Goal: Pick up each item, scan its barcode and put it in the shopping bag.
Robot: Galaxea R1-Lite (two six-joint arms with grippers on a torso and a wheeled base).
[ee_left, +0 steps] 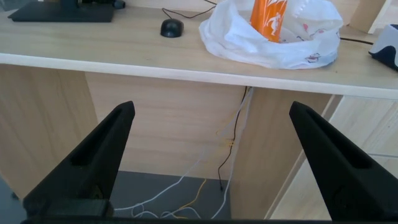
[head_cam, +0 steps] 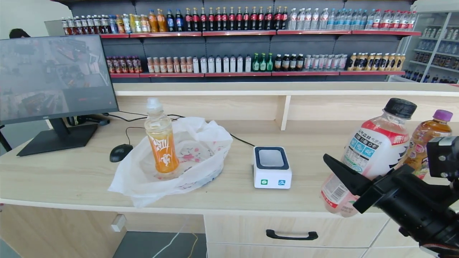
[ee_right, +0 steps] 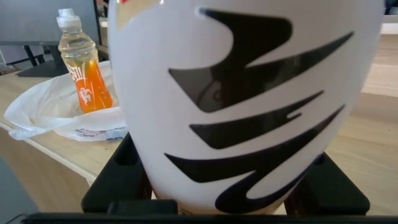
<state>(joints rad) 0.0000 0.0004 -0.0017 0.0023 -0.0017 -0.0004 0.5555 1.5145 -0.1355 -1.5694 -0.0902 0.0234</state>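
The right pincer (head_cam: 345, 186) holds the pale bottle (head_cam: 373, 150), cap leaning toward one o'clock. The scanner (head_cam: 271, 166) sits on the surface (head_cam: 71, 172) at nine o'clock from it, and the shopping bag (head_cam: 206, 143) lies past that. The left pincer (ee_left: 211, 109) hangs wide open, low down.

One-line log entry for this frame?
right gripper: shut on pink bottle, tilted, right of scanner | left gripper: open, below counter edge | shopping bag: orange bottle upright inside | purple-capped bottle: behind pink bottle
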